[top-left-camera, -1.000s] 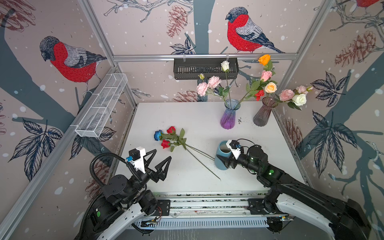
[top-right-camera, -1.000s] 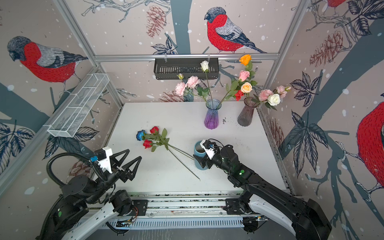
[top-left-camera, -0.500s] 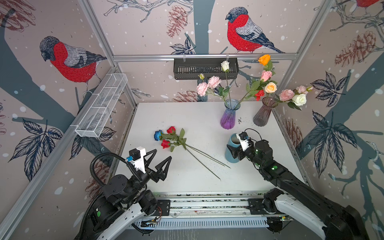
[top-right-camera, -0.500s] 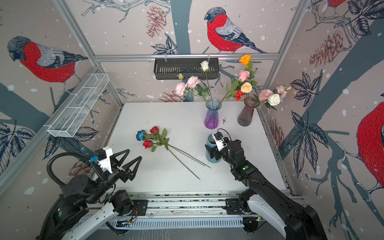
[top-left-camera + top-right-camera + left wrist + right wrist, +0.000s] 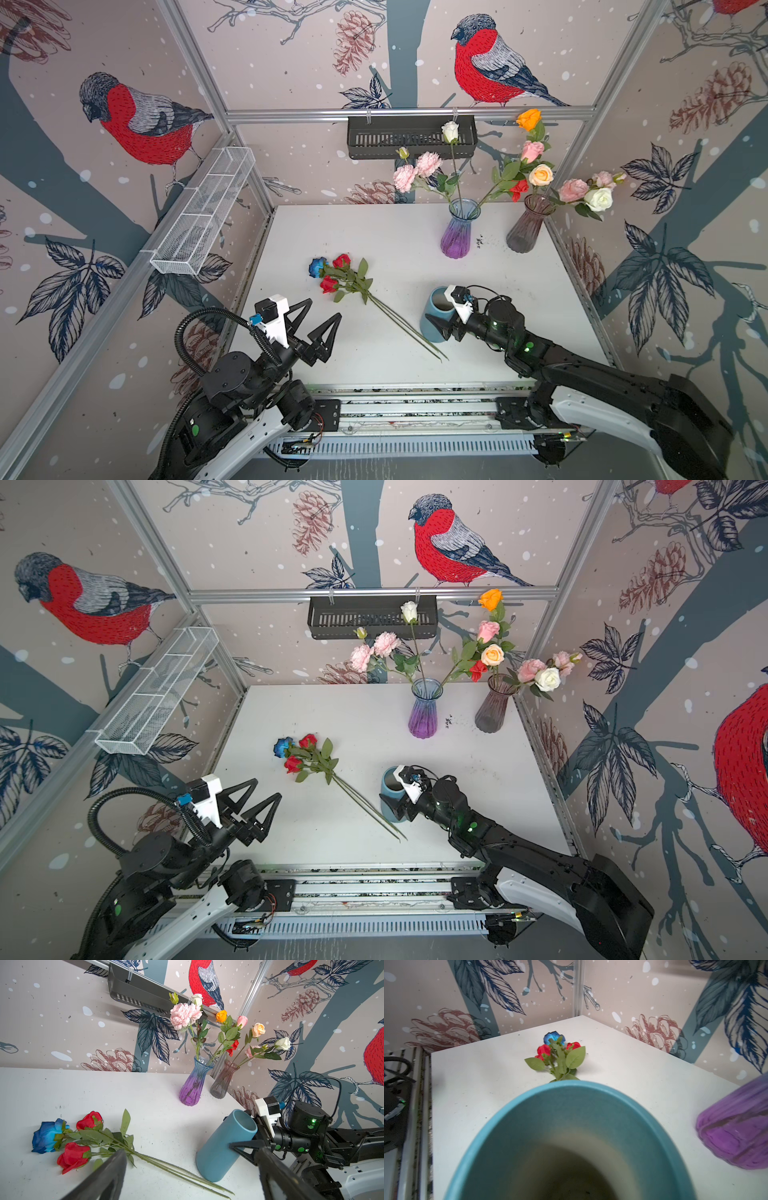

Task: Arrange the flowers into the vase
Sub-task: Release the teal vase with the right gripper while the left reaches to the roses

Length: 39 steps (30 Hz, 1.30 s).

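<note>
Three loose flowers (image 5: 345,278) lie on the white table (image 5: 374,232): a blue rose (image 5: 318,267) and two red roses (image 5: 72,1156), stems pointing at the front right. A blue cylindrical vase (image 5: 434,316) stands empty beside the stem ends, leaning in the left wrist view (image 5: 224,1145). My right gripper (image 5: 436,313) is shut on the vase from the right; its rim (image 5: 571,1086) fills the right wrist view and hides the fingers there. Front left of the flowers my left gripper (image 5: 322,313) hovers open and empty.
A purple glass vase (image 5: 457,232) and a grey glass vase (image 5: 525,228) at the back right hold several pink, white, orange, peach and red flowers. A black basket (image 5: 411,135) hangs on the back rail, a white wire tray (image 5: 203,212) on the left rail.
My right gripper carried the blue vase right and back half a second ago, and has now brought it left and forward again beside the stem ends. The left arm has not moved.
</note>
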Available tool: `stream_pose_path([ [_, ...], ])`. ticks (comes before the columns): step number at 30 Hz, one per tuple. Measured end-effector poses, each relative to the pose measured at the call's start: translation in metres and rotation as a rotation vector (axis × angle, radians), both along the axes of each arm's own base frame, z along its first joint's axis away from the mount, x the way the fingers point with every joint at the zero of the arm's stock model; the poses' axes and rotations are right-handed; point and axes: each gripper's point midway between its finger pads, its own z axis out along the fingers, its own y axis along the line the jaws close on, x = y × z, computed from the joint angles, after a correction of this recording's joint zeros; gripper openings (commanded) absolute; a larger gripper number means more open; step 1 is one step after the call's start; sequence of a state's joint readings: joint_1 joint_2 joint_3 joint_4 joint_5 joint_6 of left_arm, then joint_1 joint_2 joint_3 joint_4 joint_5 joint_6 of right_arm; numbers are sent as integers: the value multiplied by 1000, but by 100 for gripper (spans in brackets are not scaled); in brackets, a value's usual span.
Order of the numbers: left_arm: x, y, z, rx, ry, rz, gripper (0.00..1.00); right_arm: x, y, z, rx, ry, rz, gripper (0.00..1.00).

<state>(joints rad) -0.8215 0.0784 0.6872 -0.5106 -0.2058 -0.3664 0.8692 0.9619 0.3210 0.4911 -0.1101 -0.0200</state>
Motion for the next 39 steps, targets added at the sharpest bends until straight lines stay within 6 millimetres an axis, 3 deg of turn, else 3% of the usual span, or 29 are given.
stream_pose_path([
  [5, 1, -1, -1, 5, 4, 1, 96, -14, 11, 0, 24, 33, 26, 75],
  [13, 6, -7, -5, 28, 27, 0, 97, 24, -32, 0, 4, 34, -179, 75],
  [22, 31, -37, -12, 133, 133, -13, 98, 15, -37, -1, 23, 43, -162, 82],
  [24, 38, -49, -22, 154, 177, -27, 98, 13, -38, -1, 29, 39, -159, 94],
  [26, 44, -59, -35, 164, 206, -43, 95, 11, -40, 1, 42, 33, -159, 100],
  [33, 56, -81, -96, 161, 352, -56, 77, 5, -51, 30, 122, -30, -171, 99],
  [36, 60, -85, -126, 179, 434, -40, 72, 4, -60, 39, 140, -43, -196, 99],
  [39, 62, -89, -161, 208, 534, -22, 61, -2, -69, 57, 181, -60, -211, 99],
])
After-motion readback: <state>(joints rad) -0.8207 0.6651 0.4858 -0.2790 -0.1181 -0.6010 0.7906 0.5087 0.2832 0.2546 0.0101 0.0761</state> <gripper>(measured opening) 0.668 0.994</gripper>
